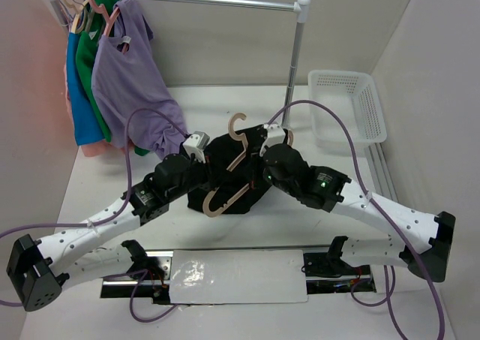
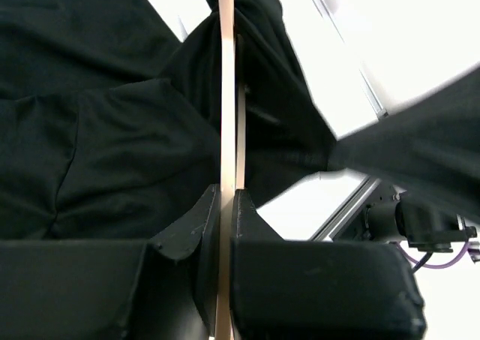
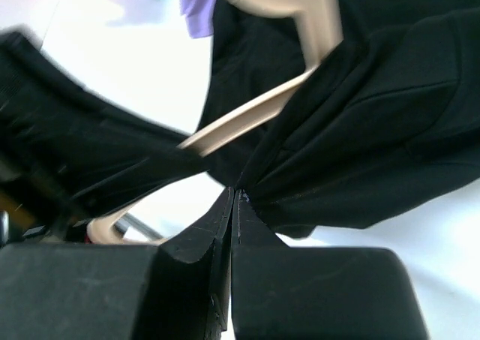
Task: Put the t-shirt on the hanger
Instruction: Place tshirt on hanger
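Note:
The black t-shirt point(image 1: 241, 186) is held bunched above the white table between my two arms. The pale beige hanger point(image 1: 234, 176) lies across it, hook pointing away from me. My left gripper point(image 1: 204, 160) is shut on the hanger; in the left wrist view the thin beige bar point(image 2: 227, 115) runs straight up from between the closed fingers point(image 2: 199, 227), with black cloth point(image 2: 90, 145) on both sides. My right gripper point(image 1: 264, 156) is shut on the t-shirt; in the right wrist view the fabric point(image 3: 360, 145) gathers into the pinched fingertips point(image 3: 234, 197), with the hanger's arm point(image 3: 247, 111) just beyond.
A clothes rail point(image 1: 225, 2) stands at the back with a lilac top point(image 1: 131, 85), green and blue garments point(image 1: 86, 77) on pink hangers point(image 1: 101, 2). A white basket point(image 1: 346, 103) sits at the back right. A white sheet point(image 1: 240, 276) lies near the arm bases.

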Action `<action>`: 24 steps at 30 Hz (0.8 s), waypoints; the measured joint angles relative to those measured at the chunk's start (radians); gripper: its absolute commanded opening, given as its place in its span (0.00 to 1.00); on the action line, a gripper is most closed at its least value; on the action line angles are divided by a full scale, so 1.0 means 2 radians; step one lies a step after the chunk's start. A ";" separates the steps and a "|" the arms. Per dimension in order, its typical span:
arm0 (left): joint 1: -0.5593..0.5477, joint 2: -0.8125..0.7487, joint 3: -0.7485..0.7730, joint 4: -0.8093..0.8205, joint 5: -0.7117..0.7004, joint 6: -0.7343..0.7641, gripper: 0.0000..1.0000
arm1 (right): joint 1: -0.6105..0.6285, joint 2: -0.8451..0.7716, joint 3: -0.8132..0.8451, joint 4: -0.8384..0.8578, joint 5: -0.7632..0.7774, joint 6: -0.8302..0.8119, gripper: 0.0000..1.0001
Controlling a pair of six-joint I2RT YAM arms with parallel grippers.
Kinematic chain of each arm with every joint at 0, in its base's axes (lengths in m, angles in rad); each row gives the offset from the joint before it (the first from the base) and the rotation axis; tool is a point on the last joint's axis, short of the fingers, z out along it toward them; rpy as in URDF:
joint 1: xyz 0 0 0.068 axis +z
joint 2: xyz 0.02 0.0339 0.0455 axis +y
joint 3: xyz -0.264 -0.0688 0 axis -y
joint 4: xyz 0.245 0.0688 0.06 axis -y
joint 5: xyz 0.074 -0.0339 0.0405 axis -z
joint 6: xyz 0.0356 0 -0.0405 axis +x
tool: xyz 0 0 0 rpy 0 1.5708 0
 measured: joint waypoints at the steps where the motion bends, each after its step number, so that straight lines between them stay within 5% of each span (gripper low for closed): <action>1: -0.002 0.000 0.000 0.002 -0.003 0.000 0.00 | 0.009 0.001 0.001 0.001 0.000 0.000 0.00; 4: -0.006 0.000 0.000 0.013 -0.011 0.011 0.00 | 0.029 0.011 0.014 -0.006 0.009 0.002 0.56; 6: -0.005 -0.002 -0.001 0.017 -0.020 0.026 0.00 | 0.040 0.015 0.029 -0.017 0.024 0.002 0.76; 16: -0.005 -0.093 -0.015 0.043 -0.036 0.119 0.00 | -0.021 -0.046 0.102 -0.090 0.085 0.006 0.64; 24: -0.005 -0.144 -0.091 0.096 -0.043 0.146 0.00 | -0.054 -0.030 0.111 -0.018 0.036 0.082 0.69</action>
